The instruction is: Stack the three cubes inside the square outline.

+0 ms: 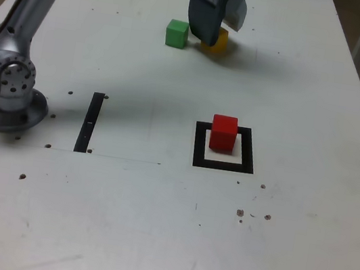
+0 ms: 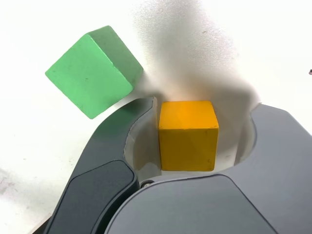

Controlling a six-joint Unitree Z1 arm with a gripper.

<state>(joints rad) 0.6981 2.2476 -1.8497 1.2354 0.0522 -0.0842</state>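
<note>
Spread gripper [image 2: 204,104] is straddling the yellow cube [image 2: 188,148]

The white table [image 1: 109,233] is carrying everything. The robot arm [image 1: 32,9] is rising from its base at the exterior view's left, and the gripper is hanging at the far part of the table. Its jaws are standing apart, one on each side of the yellow cube; whether either is touching it is unclear.

The square outline [image 1: 223,166] is lying flat, its sides running roughly parallel to the black strip [image 1: 89,123], which is pointing its long axis from near to far in the exterior view.

The cubes, equal in size, are showing no long axis. The red cube [image 1: 223,134] is sitting upright at the outline, roughly square to it and toward its far side. The yellow cube is facing squarely between the jaws. The green cube [image 2: 92,73] is resting near it, turned diagonally to the jaws.
</note>
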